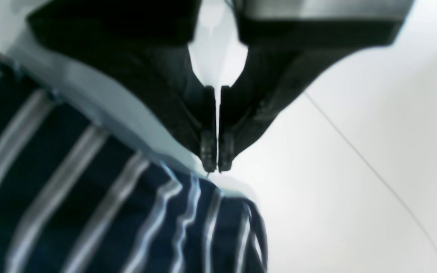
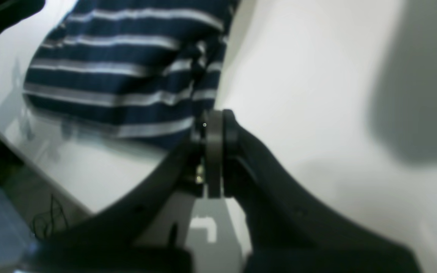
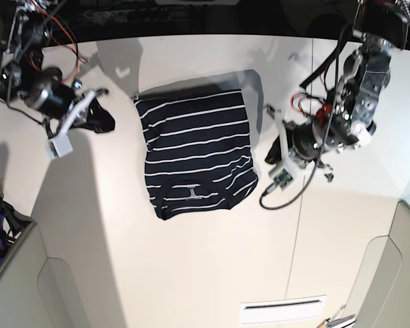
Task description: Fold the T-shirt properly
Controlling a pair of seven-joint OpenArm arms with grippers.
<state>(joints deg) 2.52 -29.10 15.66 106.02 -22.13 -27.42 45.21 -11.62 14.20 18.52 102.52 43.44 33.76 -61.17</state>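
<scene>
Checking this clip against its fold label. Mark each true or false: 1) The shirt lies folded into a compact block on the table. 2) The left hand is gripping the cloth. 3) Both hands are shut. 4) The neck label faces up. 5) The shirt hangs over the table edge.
1) True: the T-shirt lies as a folded block on the table.
2) False: the left hand is closed on nothing, just beside the cloth.
3) True: the right hand is shut too.
4) True: the white neck label shows on top.
5) False: the shirt lies wholly on the tabletop, away from its edges.
</scene>
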